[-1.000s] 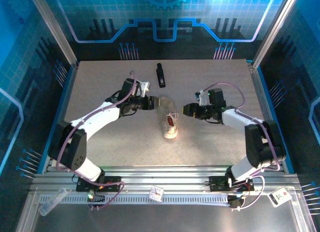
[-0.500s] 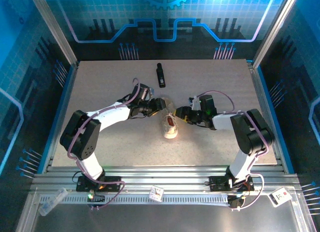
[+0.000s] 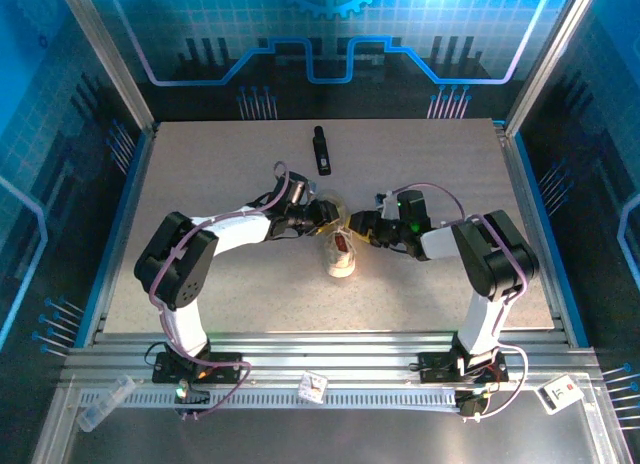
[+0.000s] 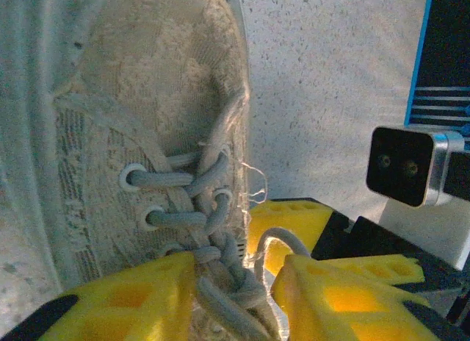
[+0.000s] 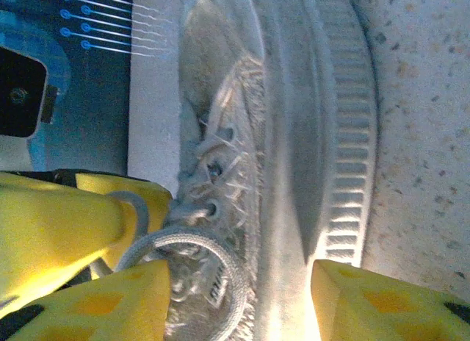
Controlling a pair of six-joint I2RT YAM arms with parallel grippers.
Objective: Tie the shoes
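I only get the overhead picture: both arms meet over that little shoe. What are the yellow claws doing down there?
Observer: The left wrist view shows the left gripper with its yellow fingers either side of the crossed laces, where the lacing ends on the sneaker.
Operator: Pinching them?
Observer: The laces bunch between the fingers; a firm pinch I cannot confirm.
Operator: And the other claw?
Observer: In the right wrist view the right gripper stands open, a lace loop curling between its fingers beside the ribbed sole.
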